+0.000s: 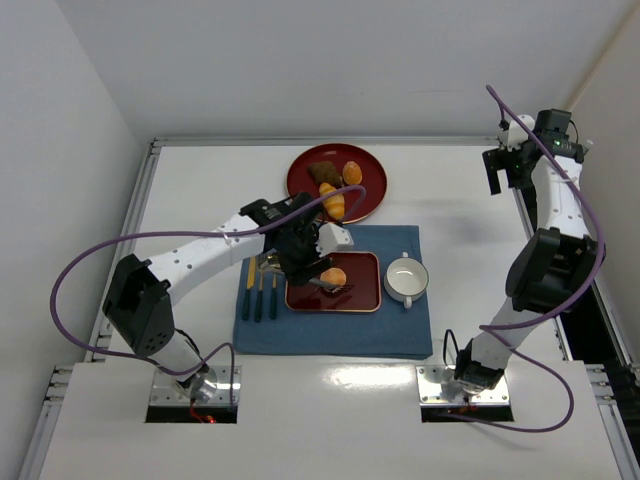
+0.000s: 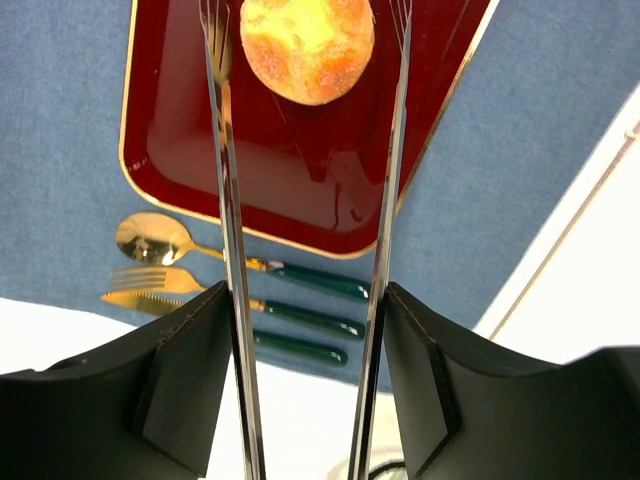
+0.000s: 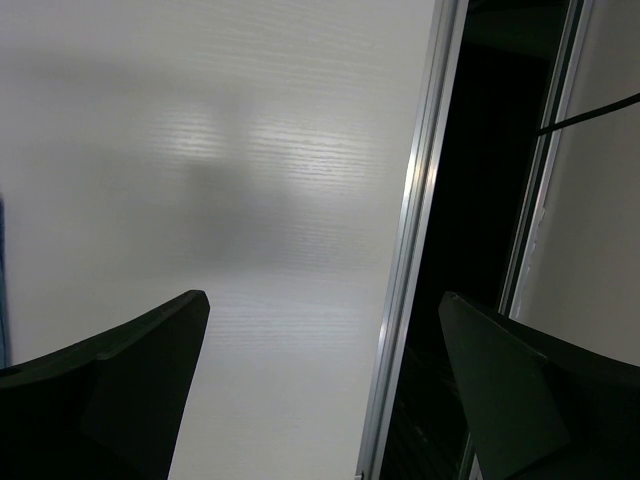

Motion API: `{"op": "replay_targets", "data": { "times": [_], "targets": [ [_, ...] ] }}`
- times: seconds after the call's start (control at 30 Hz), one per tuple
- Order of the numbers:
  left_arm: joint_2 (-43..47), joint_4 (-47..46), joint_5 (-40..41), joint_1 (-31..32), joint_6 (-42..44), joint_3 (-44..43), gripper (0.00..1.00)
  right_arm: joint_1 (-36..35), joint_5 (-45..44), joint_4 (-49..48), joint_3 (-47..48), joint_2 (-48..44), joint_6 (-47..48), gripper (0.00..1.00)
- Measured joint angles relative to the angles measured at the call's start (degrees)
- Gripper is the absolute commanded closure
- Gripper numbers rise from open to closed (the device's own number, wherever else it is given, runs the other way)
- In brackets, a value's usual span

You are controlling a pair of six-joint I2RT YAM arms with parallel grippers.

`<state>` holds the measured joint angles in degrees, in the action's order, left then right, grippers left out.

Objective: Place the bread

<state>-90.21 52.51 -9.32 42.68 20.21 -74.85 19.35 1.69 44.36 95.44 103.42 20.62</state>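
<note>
The bread (image 2: 307, 45), a round golden-tan bun with pale patches, lies on the dark red square tray (image 2: 180, 130). In the top view the bread (image 1: 333, 277) is at the middle of the tray (image 1: 300, 300). My left gripper (image 2: 307, 300) is shut on a pair of metal tongs (image 2: 228, 200). The tong arms run forward on either side of the bread with a small gap on each side. In the top view my left gripper (image 1: 300, 255) hovers over the tray's left part. My right gripper (image 3: 325, 330) is open and empty over the table's far right edge (image 1: 505, 165).
A round red plate (image 1: 300, 175) behind the tray holds a dark ridged roll (image 1: 323, 172), an orange bun (image 1: 352, 172) and another roll (image 1: 334, 205). A white cup (image 1: 406, 279) stands right of the tray. A gold spoon (image 2: 150, 238), fork and knife lie left on the blue mat (image 1: 340, 335).
</note>
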Motion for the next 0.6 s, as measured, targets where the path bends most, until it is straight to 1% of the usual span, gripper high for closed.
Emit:
{"op": "replay_targets", "data": {
  "times": [0.17,0.27,0.37,0.43,0.5,0.57,0.6],
  "targets": [
    [0.9,4.2,0.1,0.0,0.1,-7.2,0.46,0.0,-0.4,0.2,0.0,0.0,0.0,0.00],
    [3.3,5.4,0.2,-0.1,0.0,-12.2,0.46,0.0,-1.2,0.2,0.0,0.0,0.0,0.00],
    [6.6,5.2,1.2,-1.2,-0.7,-14.2,0.46,0.0,-1.6,0.2,0.0,0.3,0.0,0.00],
    [9.5,3.9,3.3,-3.8,-1.8,-13.6,0.46,0.0,-1.7,0.3,0.0,0.9,0.0,0.00],
    [11.8,1.1,6.5,-8.4,-3.3,-12.0,0.46,0.0,-1.6,0.3,0.0,1.6,-0.1,0.00],
    [12.3,-2.2,9.4,-15.2,-5.0,-11.0,0.46,0.0,-1.2,0.4,0.2,2.6,-0.7,0.00],
    [11.5,-4.2,10.5,-19.7,-6.0,-11.0,0.46,0.0,-0.8,0.7,0.5,3.3,-1.1,0.00]
  ]
}}
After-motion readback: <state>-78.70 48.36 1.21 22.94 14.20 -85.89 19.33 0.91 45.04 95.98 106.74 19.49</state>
